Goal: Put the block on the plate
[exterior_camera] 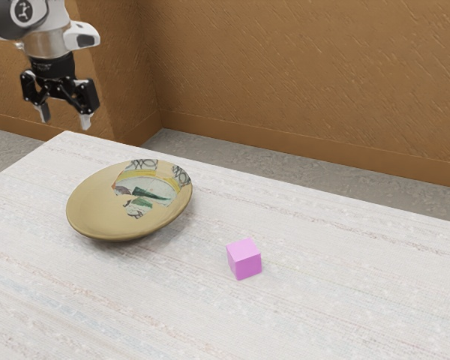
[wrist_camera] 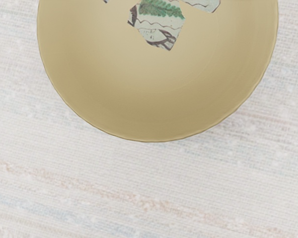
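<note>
Pink block (exterior_camera: 244, 259), neat lil cube, paler on top, sits on tabletop (exterior_camera: 337, 300) near tan patchwork-y plate (exterior_camera: 97, 206); fingers (exterior_camera: 85, 121) apart

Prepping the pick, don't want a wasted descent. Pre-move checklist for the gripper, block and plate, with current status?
1. Gripper open and empty: ok, fingers apart, nothing between them.
2. Block free to grasp: ok, sits alone on the table, beside the plate, not touching it.
3. Gripper lined up over block: not ok, it is up toward the exterior view's left, on the plate's far side from the block.
4. Plate ready to receive: ok, nothing on it but its painted pattern.
5. Finger opening wide enough for block: cannot tell for certain.
</note>
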